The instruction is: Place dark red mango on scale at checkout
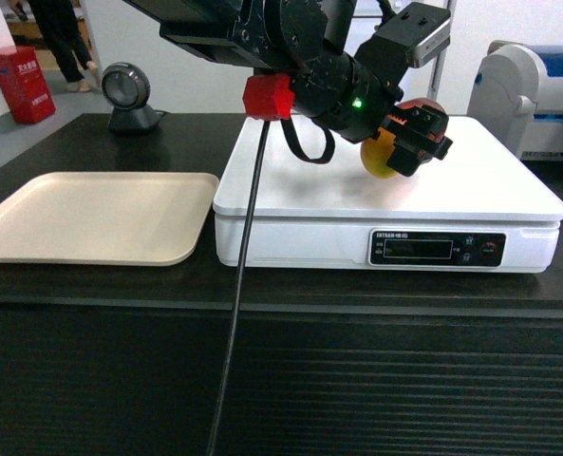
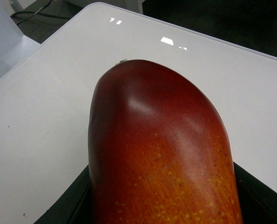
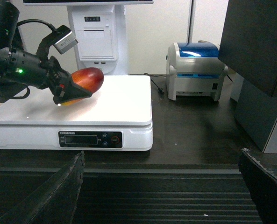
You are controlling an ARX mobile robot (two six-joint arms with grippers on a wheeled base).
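Mango in left claw, over scale

Claw pinches the yellow end (red tip juts forward); right claw spread, above counter level.

Beige tray lies flat; round scanner behind; blue-lidded printer far side.

Left gripper: reaching across over the scale, fingers closed around the dark red mango.
Dark red mango: showing its yellow end, sitting just above or on the platform; contact unclear.
Scale: sitting on the checkout, display facing forward.
Beige tray: lying just left of the scale.
Black cable: hanging down past the counter front.
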